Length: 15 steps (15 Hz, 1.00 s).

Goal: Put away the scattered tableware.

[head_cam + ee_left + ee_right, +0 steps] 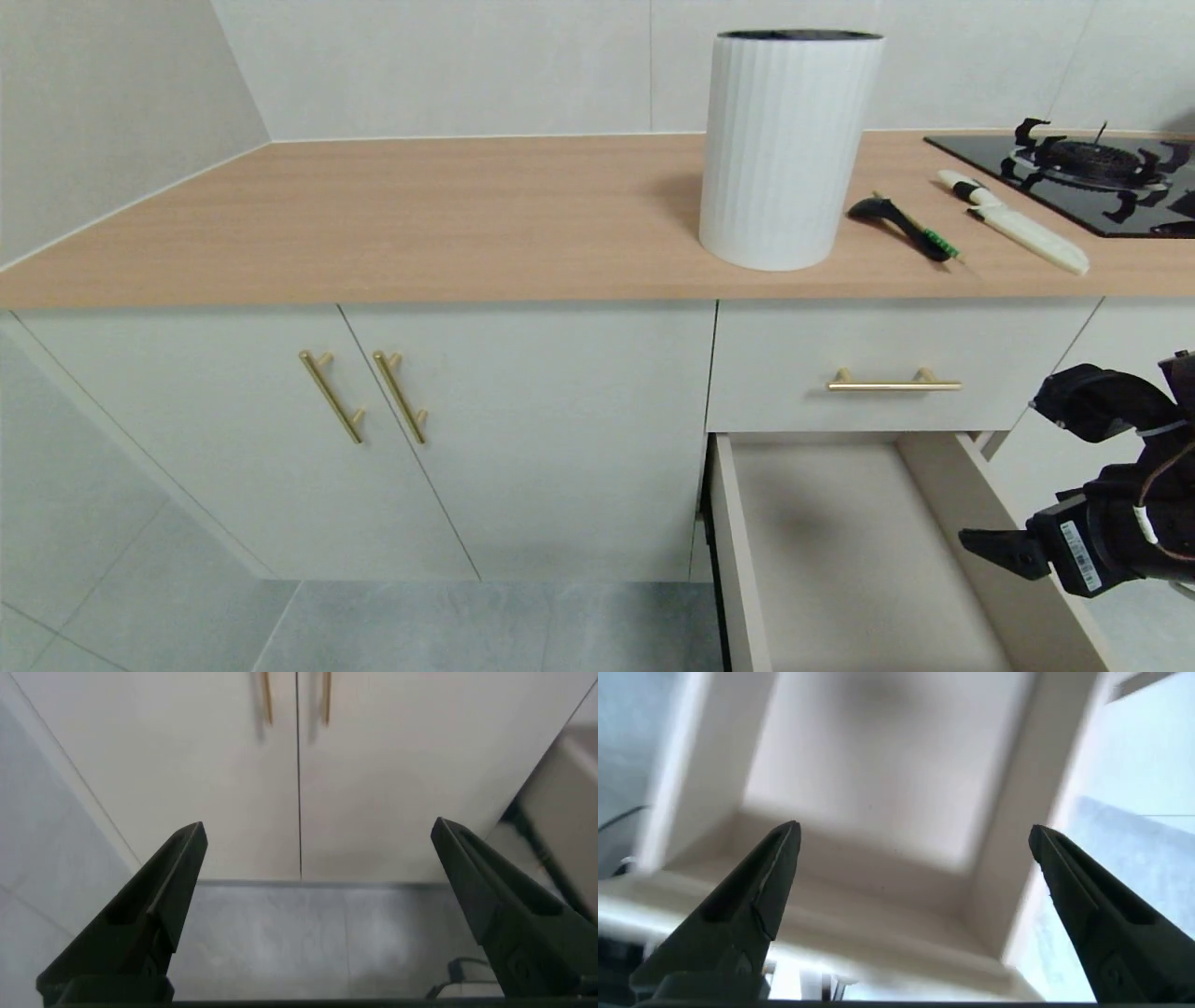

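Observation:
On the wooden counter (420, 224) a black ladle and a thin, partly green stick lie just right of a tall white ribbed holder (787, 149). A white knife (1015, 223) lies further right, near the stove. Below the counter, at the right, a drawer (840, 551) is pulled out with nothing inside. My right gripper (999, 467) hangs open at the drawer's right side, and the right wrist view looks between its fingers (913, 833) down into the drawer (878, 775). My left gripper (318, 831) is open, low in front of the cabinet doors (299, 765), holding nothing.
A black gas stove (1092, 177) sits at the counter's far right. A closed drawer with a gold handle (894, 384) is above the open one. Two cabinet doors with gold handles (364, 397) stand to the left. Grey tiled floor (420, 625) lies below.

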Motion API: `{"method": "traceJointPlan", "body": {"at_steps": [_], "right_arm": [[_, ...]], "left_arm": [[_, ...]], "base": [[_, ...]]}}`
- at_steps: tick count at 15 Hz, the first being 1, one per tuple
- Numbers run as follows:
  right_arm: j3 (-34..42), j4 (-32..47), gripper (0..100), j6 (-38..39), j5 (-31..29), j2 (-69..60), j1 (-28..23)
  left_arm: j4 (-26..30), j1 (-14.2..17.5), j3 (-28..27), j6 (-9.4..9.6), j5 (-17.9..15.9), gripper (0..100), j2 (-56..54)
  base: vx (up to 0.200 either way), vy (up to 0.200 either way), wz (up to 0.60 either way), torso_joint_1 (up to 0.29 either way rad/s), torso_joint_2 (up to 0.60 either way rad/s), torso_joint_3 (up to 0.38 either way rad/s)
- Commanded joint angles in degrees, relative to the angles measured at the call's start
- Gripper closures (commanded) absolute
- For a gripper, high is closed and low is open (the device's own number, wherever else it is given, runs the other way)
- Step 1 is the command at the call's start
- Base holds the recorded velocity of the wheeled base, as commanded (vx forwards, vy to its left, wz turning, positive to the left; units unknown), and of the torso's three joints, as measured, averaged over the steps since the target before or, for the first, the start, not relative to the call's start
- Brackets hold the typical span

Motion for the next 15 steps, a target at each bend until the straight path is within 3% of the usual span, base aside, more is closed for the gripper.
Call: {"method": "traceJointPlan", "body": {"at_steps": [1,6,10,15], "right_arm": [[-0.02,-0.03,0,-0.01,0.00,-0.06,0.00],[-0.10,-0.21,0,-0.10,0.00,-0.06,0.00],[-1.33,-9.62,0,-0.19,-0.09,-0.06,0.00],[-18.47,-9.00,0,0.16,0.44,5.74,-4.92]], "left_arm": [[-0.02,-0.01,0.02,0.02,0.02,0,0.07],[-0.02,-0.01,0.02,0.02,0.02,0,0.07],[-0.02,-0.01,0.02,0.02,0.02,0,0.07],[-0.11,-0.01,0.02,0.02,0.02,0,0.07]], "base": [[0.000,0.000,0.00,0.036,-0.52,-0.256],[0.000,0.000,0.00,0.299,-0.48,-0.258],[0.000,0.000,0.00,0.098,-0.18,-0.096],[0.000,0.000,0.00,0.000,0.00,0.000]]}}
